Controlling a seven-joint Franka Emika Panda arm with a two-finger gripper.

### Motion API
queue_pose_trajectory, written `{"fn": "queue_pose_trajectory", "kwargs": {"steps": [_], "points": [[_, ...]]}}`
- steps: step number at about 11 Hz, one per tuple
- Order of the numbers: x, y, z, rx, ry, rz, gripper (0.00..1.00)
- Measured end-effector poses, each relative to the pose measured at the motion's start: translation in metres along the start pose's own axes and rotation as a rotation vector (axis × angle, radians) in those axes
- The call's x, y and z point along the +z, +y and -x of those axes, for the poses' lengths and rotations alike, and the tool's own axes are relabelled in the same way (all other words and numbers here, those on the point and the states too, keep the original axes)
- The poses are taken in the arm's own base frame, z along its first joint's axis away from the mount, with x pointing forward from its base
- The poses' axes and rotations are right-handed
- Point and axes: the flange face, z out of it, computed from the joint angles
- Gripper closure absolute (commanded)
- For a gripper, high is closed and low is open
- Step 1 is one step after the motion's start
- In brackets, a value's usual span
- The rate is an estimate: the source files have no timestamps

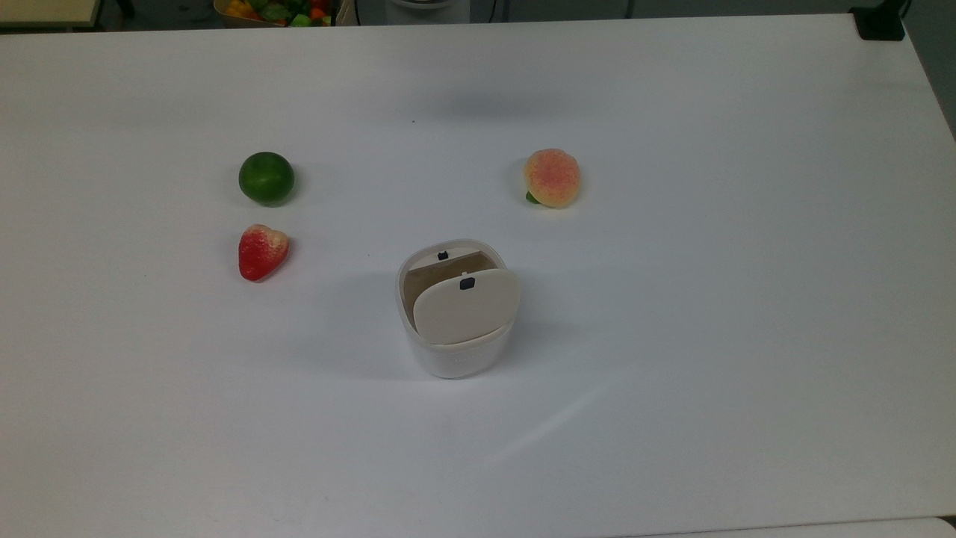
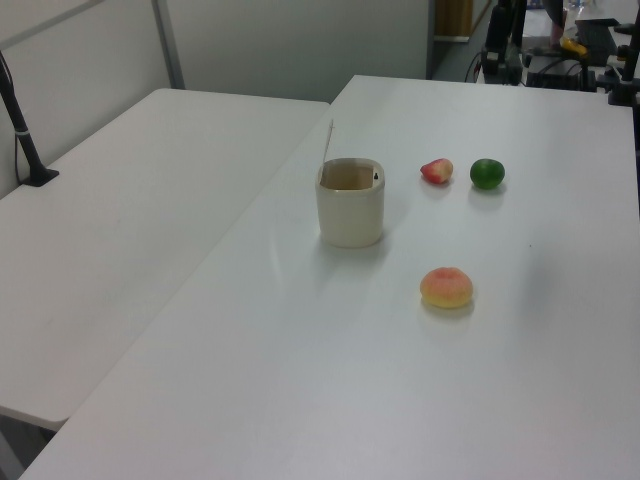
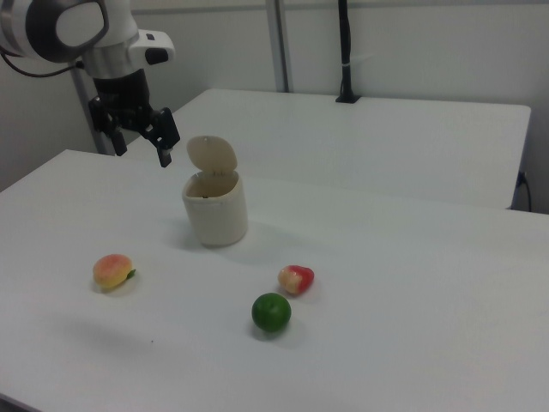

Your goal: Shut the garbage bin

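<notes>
The bin [image 1: 457, 351] looks light and easily tipped, its thin lid [image 1: 466, 308] standing upright: press the lid's top edge down gently. Your tool [image 3: 147, 142] hangs empty beside it, fingers parted.

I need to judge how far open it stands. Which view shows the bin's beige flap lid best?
The right view: the beige flap lid stands upright above the white plastic bin. The top view foreshortens it; the left view shows it edge-on.

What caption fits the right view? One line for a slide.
Gripper hovers beside the open-lidded garbage bin; peach, strawberry and lime lie nearby.
</notes>
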Motion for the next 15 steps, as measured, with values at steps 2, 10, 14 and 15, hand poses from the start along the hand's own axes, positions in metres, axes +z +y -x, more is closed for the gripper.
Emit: {"fn": "queue_pose_trajectory", "kwargs": {"steps": [2,10,14,15], "points": [[0.0,0.0,0.0,0.0,0.0,0.0,0.0],[0.0,0.0001,0.0,0.0,0.0,0.0,0.0],[-0.0007,0.0002,-0.0008,-0.001,0.007,0.001,0.05],[-0.0012,0.0002,-0.0014,-0.002,0.013,0.001,0.15]]}}
